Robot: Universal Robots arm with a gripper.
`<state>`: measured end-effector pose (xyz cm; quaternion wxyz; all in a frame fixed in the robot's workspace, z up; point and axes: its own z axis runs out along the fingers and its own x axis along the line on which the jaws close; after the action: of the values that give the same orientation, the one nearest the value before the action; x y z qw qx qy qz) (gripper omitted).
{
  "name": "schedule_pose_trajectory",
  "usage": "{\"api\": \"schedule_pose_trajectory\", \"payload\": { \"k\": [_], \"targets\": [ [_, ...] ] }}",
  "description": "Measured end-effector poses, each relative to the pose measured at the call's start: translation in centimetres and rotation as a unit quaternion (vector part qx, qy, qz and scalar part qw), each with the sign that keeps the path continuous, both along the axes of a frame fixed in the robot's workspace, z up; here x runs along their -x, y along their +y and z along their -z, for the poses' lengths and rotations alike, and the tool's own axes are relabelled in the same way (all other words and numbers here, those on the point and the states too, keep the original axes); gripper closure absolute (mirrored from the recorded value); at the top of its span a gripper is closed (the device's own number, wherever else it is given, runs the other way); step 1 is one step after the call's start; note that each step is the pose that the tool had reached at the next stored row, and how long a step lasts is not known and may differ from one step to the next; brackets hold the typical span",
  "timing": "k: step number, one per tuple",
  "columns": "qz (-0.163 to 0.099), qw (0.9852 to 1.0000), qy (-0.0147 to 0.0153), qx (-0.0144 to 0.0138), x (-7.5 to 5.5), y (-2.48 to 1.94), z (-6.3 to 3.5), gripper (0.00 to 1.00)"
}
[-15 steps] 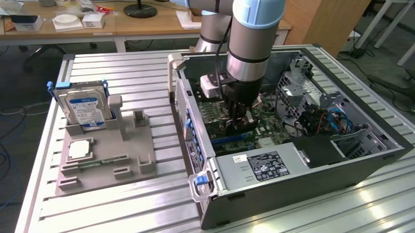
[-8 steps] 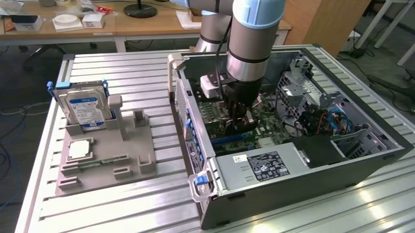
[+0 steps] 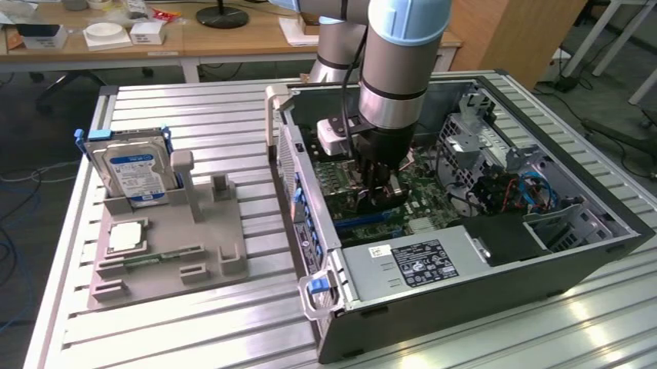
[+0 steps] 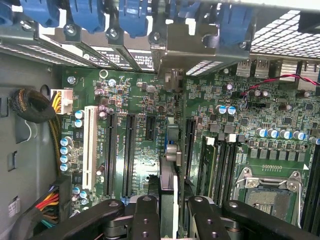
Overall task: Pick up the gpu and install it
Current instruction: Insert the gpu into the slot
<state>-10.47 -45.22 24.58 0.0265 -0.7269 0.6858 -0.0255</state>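
Observation:
My gripper [image 3: 376,191] reaches down into the open computer case [image 3: 605,231], over the green motherboard [image 3: 426,201]. In the wrist view the gripper [image 4: 170,212] is shut on the gpu [image 4: 168,165], seen edge-on as a thin upright card between the two black fingers [image 4: 145,220]. The card stands over the motherboard [image 4: 240,100], in line with the black expansion slots [image 4: 129,155]. Its pale metal end bracket [image 4: 172,47] sits at the case's rear slot openings, among the blue retainer clips [image 4: 90,15]. Whether the card's edge is down in a slot is hidden.
A silver hard drive with a blue label [image 3: 134,171] stands in the grey fixture [image 3: 165,246] at the exterior view's left, with a small chip [image 3: 123,237] and a green memory stick [image 3: 156,257]. A power supply [image 3: 411,263], cables [image 3: 513,192] and the CPU socket [image 4: 265,192] crowd the case.

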Motion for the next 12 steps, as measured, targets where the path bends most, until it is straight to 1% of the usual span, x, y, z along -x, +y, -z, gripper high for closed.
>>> {"api": "schedule_pose_trajectory", "payload": {
  "k": [5, 12],
  "targets": [
    [0.016, 0.9999, 0.0, 0.0, 0.0, 0.0, 0.0, 0.73],
    [0.017, 0.9999, 0.0, 0.0, 0.04, 0.0, 0.0, 0.73]
  ]
}}
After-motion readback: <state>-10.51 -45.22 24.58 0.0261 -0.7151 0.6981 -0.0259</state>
